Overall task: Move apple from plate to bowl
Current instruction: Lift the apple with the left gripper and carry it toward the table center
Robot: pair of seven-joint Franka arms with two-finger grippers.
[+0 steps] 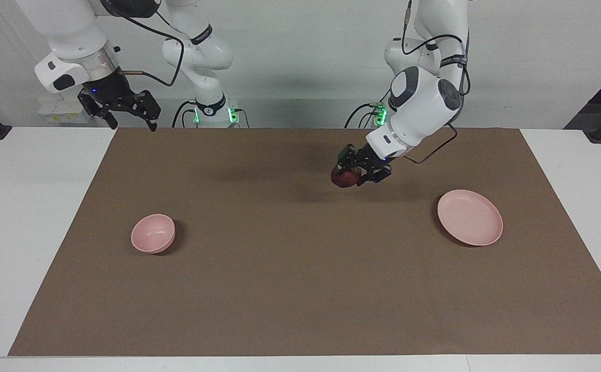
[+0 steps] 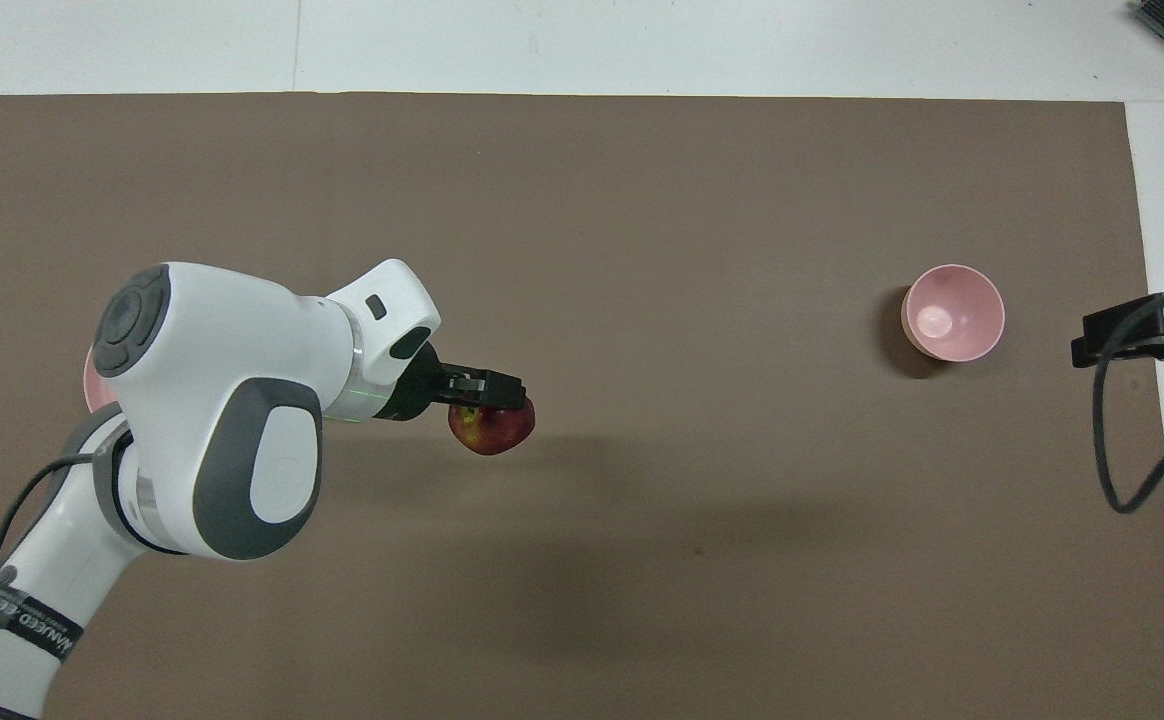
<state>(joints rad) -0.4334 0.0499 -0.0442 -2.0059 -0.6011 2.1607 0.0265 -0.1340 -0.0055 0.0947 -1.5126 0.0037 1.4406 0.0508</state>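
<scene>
We see the left gripper clamped on the apple, raised over the mat between the plate and the bowl, closer to the plate. The right gripper waits wide open over the counter edge.

The small round apple is dark red with yellow patch; the round plate and deep bowl are pale pink; the mat is brown.
</scene>
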